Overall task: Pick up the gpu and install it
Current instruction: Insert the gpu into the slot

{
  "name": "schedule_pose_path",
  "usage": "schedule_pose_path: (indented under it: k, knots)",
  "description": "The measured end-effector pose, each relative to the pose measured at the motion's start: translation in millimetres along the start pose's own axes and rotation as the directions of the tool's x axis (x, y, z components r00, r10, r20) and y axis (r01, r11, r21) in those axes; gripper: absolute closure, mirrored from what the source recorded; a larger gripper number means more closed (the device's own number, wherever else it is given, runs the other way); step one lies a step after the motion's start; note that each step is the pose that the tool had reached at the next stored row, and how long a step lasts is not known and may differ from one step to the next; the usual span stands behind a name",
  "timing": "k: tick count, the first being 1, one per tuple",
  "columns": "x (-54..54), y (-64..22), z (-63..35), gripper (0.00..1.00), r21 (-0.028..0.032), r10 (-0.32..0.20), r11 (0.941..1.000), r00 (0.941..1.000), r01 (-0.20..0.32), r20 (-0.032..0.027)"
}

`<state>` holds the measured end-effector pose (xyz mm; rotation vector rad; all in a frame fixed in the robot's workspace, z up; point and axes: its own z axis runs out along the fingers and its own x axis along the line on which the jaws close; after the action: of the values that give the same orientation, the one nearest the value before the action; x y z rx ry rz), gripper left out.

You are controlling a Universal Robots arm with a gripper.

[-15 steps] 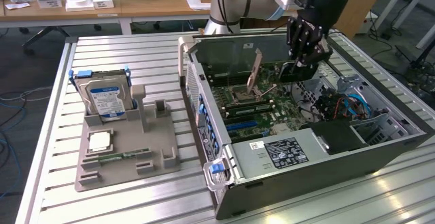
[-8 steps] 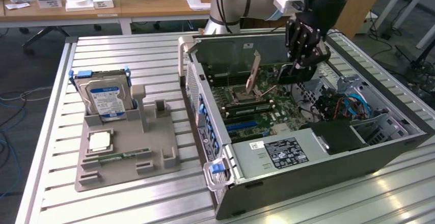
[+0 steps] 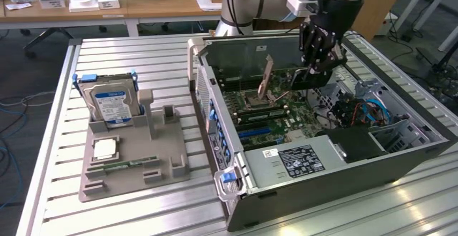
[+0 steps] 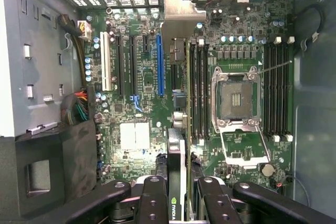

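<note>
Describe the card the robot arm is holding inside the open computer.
The gpu is a thin card seen edge-on: green board, black cooler block bearing a logo, silver metal bracket at the end away from the tool. It stands on edge over the motherboard, between the blue slot and the memory slots, gripped on both faces by the tool.

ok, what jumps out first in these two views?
The gripper is down inside the open PC case, shut on the gpu, which it holds edge-on over the motherboard. Next comes the hard drive, standing upright in the gray fixture at the exterior view's left.
</note>
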<state>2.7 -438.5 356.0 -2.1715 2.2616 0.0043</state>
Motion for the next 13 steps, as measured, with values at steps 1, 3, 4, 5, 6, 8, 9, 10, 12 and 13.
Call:
schedule_pose_path:
  k: [1,3,4,5,6,8,9,10,12,13]
  knots:
    - [0.0,0.5,0.0,0.73,0.0,0.0,1.0,1.0,0.0,-0.0001]
    - [0.1,1.9,0.1,0.73,0.0,0.0,1.0,1.0,0.0,0.0]
    - [0.1,3.1,0.2,0.73,0.0001,0.0,1.0,1.0,0.0,0.0001]
    - [0.2,4.3,0.3,0.73,0.0003,0.0,1.0,1.0,0.0,0.0001]
    - [0.2,5.4,0.3,0.73,0.0004,0.0,1.0,1.0,0.0,0.0]
    - [0.3,7.9,0.5,0.73,0.0008,0.0,1.0,1.0,0.0,0.0001]
    - [0.4,8.5,0.5,0.73,0.0008,0.0,1.0,1.0,0.0,0.0001]
    - [0.4,8.5,0.5,0.73,0.0008,0.0,1.0,1.0,0.0,0.0]
    - [0.4,8.5,0.5,0.73,0.0008,-0.001,1.0,1.0,0.001,0.0]
    - [0.4,8.5,0.5,0.73,0.0008,-0.001,1.0,1.0,0.001,0.0]
